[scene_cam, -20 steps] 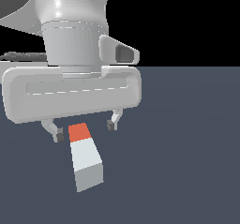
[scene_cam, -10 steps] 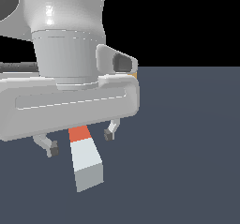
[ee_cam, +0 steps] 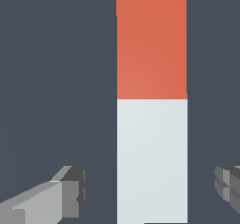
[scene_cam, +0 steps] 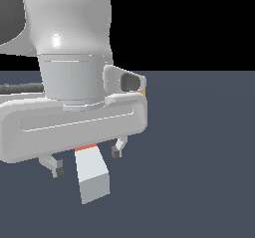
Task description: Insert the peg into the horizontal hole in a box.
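Note:
The peg [scene_cam: 92, 176] lies flat on the dark floor, its white-grey part toward the camera in the exterior view. Only a thin strip of its orange-red end [scene_cam: 84, 147] shows under the hand there. In the wrist view the peg [ee_cam: 151, 148] runs lengthwise with its orange-red end [ee_cam: 151, 40] away from the fingers. My gripper [scene_cam: 87, 162] is open and low over the peg, one finger on each side, not touching it; the wrist view also shows the gripper [ee_cam: 151, 188]. A tan sliver of the box [scene_cam: 143, 88] peeks from behind the hand. The hole is hidden.
The large white hand and arm body [scene_cam: 74, 122] fill the exterior view's left and block what lies behind. The dark grey floor [scene_cam: 199, 157] stretches to the exterior view's right.
The hand has come down over the peg and looms larger. It now covers most of the orange-red end, and the fingers sit lower beside the peg. The peg has not moved.

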Robot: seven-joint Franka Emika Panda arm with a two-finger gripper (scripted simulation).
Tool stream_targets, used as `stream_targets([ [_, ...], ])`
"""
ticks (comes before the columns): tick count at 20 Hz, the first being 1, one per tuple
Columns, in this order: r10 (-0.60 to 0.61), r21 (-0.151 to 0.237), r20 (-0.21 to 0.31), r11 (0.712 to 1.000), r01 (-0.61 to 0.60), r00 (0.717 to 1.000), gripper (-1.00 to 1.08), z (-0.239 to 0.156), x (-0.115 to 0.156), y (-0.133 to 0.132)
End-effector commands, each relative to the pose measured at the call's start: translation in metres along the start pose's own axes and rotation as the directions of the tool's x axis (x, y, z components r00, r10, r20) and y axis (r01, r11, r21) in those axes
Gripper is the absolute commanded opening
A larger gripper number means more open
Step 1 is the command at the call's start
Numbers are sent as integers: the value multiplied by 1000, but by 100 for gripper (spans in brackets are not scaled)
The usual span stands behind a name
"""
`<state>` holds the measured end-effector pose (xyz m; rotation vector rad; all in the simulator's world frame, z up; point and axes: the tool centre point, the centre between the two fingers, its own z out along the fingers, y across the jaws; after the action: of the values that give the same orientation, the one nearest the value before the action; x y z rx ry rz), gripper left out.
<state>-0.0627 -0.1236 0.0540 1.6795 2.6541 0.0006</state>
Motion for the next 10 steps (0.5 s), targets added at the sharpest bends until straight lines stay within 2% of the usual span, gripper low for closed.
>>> stream_targets([
  [1, -1, 1, -1, 1000, 1, 1000, 100, 13, 0, -1],
  [9, -2, 1, 0, 1000, 2, 1000, 100, 32, 0, 0],
  [10, -2, 1, 0, 1000, 2, 1000, -100, 32, 0, 0],
])
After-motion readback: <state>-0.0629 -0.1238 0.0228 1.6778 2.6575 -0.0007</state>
